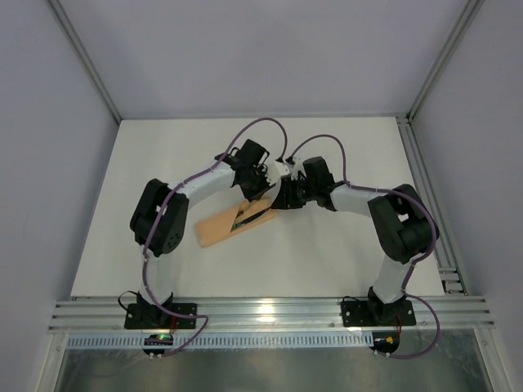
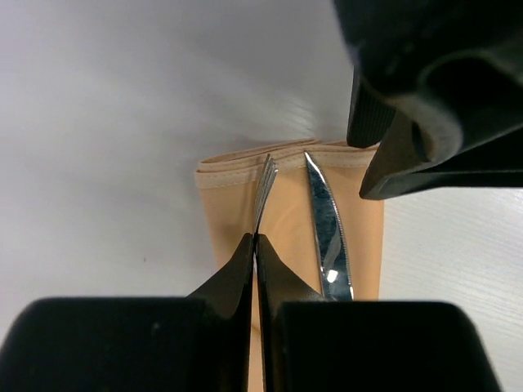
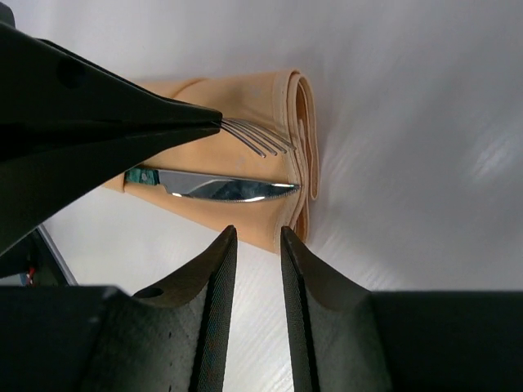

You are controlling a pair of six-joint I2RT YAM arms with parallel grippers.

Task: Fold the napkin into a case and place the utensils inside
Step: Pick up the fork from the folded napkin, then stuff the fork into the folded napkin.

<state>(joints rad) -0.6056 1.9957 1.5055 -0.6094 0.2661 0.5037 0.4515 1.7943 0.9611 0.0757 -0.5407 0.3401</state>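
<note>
The fork (image 2: pixel 265 181) is clamped in the left pincer (image 2: pixel 255 239) above the case (image 2: pixel 286 206), the knife (image 2: pixel 328 224) just beside; the right pincer (image 3: pixel 257 233) is held narrow, empty.

A white table top (image 1: pixel 327 261) is spread beneath the left gripper (image 1: pixel 254 194) and the right gripper (image 1: pixel 280 198). Beyond them and to either side, it is enclosed by pale grey walls (image 1: pixel 245 57). Behind them, an aluminium rail (image 1: pixel 286 317) is fixed, and overhead light is reflected there. Outward of the right gripper, a slotted track (image 1: pixel 413 159) is mounted.
</note>
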